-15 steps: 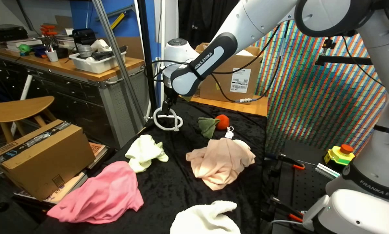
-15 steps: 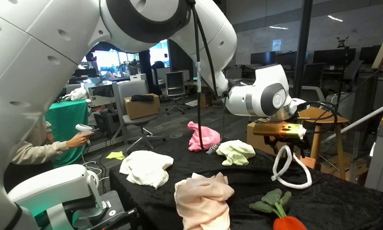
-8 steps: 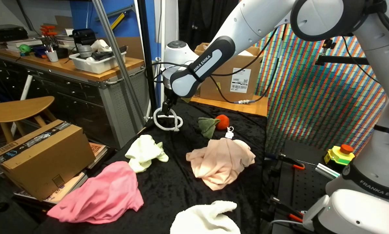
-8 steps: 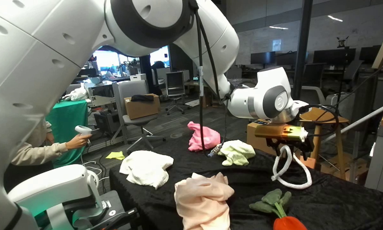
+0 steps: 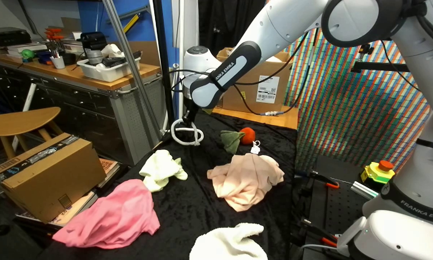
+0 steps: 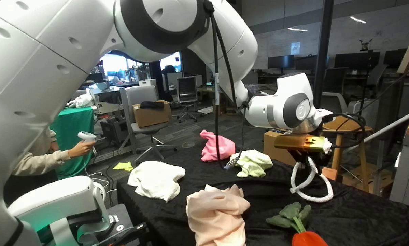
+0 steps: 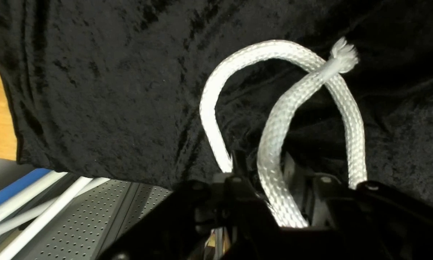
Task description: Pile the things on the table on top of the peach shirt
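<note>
The peach shirt [image 5: 245, 182] lies crumpled on the black cloth in both exterior views. A white braided rope [image 7: 272, 144] stands in loops at the far part of the table. My gripper [image 7: 265, 164] is over it, pointing down, with one strand between its fingers. The jaws are partly closed, but a gap shows between the strand and a finger [image 7: 240, 164]. The table's other things are a pink cloth [image 5: 115, 216], a pale green cloth [image 5: 160, 169], a white cloth [image 6: 156, 181] and a red plush flower [image 5: 248, 136] with green leaves.
A white tag [image 5: 255, 148] lies beside the shirt. A cardboard box [image 5: 44, 177] stands off the table beyond the pink cloth. A metal pole [image 5: 133, 68] rises behind the rope. The arm's hanging cable [image 6: 218, 136] dangles near the pale green cloth.
The gripper's jaws have drawn closer together around the rope strand. The hand has shifted slightly lower and to the side. The rope and the cloths lie as before.
</note>
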Controlling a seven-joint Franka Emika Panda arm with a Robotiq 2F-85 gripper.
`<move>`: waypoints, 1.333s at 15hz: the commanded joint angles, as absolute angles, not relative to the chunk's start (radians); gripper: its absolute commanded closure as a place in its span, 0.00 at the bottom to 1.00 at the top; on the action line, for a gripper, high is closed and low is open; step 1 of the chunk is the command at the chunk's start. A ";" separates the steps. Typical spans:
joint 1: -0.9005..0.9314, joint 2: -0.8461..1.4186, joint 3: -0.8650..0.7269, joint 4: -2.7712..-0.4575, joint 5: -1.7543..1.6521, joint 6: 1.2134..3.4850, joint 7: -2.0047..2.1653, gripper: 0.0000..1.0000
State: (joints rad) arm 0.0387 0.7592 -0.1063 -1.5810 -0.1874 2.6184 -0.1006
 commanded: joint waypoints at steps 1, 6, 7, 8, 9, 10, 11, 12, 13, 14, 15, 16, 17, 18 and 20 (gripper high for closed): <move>0.029 0.760 -0.098 -1.559 -0.200 2.613 -0.100 0.93; 0.026 0.756 -0.095 -1.564 -0.197 2.616 -0.102 0.93; 0.026 0.758 -0.096 -1.563 -0.197 2.616 -0.100 0.94; 0.026 0.759 -0.096 -1.563 -0.197 2.616 -0.101 0.95; 0.023 0.751 -0.092 -1.572 -0.196 2.615 -0.108 0.96; 0.023 0.740 -0.094 -1.584 -0.199 2.616 -0.108 0.96; 0.013 0.726 -0.081 -1.597 -0.193 2.610 -0.130 0.96; -0.001 0.698 -0.062 -1.623 -0.185 2.598 -0.160 0.96; -0.014 0.677 -0.043 -1.643 -0.180 2.588 -0.191 0.96; -0.037 0.640 -0.013 -1.680 -0.169 2.575 -0.240 0.96; -0.062 0.602 0.019 -1.718 -0.157 2.561 -0.293 0.96; -0.081 0.564 0.041 -1.757 -0.149 2.553 -0.336 0.96; -0.103 0.509 0.066 -1.814 -0.136 2.545 -0.383 0.96; -0.124 0.462 0.089 -1.858 -0.121 2.529 -0.426 0.96; -0.154 0.361 0.120 -1.945 -0.081 2.482 -0.503 0.96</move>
State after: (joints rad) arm -0.0984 0.5486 0.0630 -1.7679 -0.1398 2.5317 -0.3805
